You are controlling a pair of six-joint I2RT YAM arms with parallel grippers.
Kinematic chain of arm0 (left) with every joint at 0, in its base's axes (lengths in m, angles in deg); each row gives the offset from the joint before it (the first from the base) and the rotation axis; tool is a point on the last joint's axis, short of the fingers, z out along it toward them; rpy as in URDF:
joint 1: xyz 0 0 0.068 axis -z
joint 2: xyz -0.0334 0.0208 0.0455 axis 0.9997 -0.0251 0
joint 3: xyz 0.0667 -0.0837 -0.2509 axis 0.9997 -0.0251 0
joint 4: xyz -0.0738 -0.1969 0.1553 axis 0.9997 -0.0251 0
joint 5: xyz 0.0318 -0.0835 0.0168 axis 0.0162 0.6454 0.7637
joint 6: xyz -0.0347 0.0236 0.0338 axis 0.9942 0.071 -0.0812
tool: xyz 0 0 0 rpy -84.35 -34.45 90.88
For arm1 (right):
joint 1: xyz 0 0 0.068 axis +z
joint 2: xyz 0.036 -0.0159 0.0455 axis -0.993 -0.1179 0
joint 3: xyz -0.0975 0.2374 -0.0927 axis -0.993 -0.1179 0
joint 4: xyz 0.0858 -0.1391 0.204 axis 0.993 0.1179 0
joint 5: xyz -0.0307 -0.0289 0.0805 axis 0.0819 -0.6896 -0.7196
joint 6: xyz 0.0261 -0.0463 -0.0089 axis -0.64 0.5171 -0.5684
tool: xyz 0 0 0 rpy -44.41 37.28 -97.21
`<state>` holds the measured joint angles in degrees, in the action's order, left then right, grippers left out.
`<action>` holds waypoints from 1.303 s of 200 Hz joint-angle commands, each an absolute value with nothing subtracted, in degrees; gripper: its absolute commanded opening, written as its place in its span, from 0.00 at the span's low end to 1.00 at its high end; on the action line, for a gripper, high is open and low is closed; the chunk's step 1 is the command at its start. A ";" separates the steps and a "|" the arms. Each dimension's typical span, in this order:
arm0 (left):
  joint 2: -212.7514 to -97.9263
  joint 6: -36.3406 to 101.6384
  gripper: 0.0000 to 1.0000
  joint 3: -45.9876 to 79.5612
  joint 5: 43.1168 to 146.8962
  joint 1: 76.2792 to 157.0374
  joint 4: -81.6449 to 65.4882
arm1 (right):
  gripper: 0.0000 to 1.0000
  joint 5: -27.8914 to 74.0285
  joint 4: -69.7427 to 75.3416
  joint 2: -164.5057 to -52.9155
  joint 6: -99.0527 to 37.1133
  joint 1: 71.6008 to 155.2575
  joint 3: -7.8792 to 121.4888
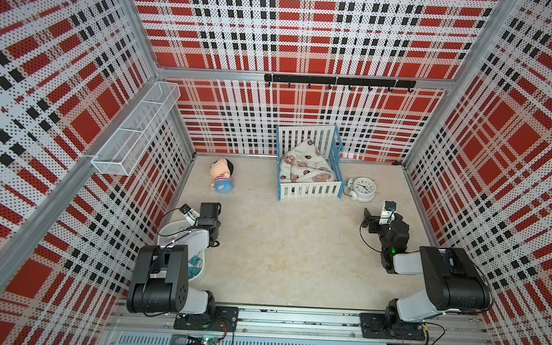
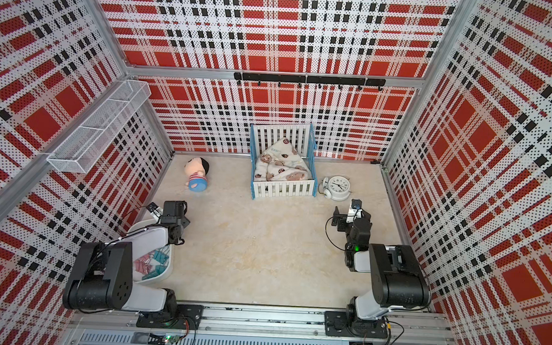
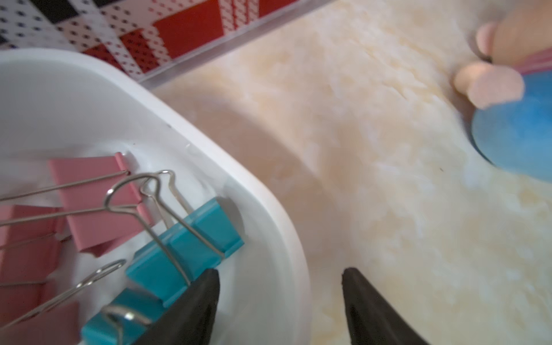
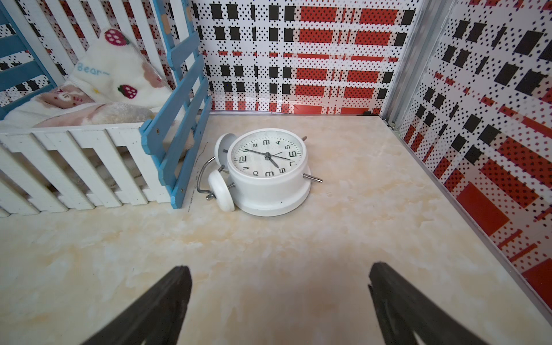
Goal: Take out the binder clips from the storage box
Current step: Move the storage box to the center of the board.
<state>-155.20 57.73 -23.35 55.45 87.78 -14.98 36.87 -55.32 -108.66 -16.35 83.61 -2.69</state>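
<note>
Now my left gripper (image 3: 280,271) is open over the storage box (image 3: 245,179) rim by binder clips (image 3: 185,248), my right gripper (image 4: 279,268) wide.

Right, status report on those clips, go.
Left gripper open, straddling storage box rim. Right gripper open, over table. Binder clips in box, none gripped. Box wall between left jaws.

Plush doll (image 1: 221,176); crib (image 1: 312,190) holding blanket (image 1: 304,168); alarm clock (image 1: 363,186) beside crib.
</note>
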 commanded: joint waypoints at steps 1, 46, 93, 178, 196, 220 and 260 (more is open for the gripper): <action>-159.58 59.05 0.70 -19.41 56.00 93.28 -14.14 | 1.00 37.46 -56.77 -109.05 -16.33 84.28 -1.62; -171.36 59.78 0.68 -9.84 54.33 107.09 -15.48 | 1.00 37.52 -56.80 -109.03 -16.27 84.28 -1.65; -179.64 58.15 0.65 -0.16 55.24 118.47 -17.27 | 1.00 37.46 -56.73 -109.05 -16.30 84.28 -1.66; -178.97 54.80 0.66 1.58 61.79 131.44 -12.35 | 1.00 37.48 -56.78 -109.05 -16.31 84.28 -1.66; -178.06 53.78 0.66 0.66 64.49 132.58 -9.97 | 1.00 37.52 -56.75 -109.05 -16.30 84.29 -1.62; -176.60 52.83 0.68 -0.12 66.56 133.88 -8.51 | 1.00 37.53 -56.79 -109.05 -16.26 84.28 -1.59; -171.99 51.93 0.85 -1.05 64.24 134.88 -8.57 | 1.00 37.48 -56.75 -109.05 -16.26 84.28 -1.70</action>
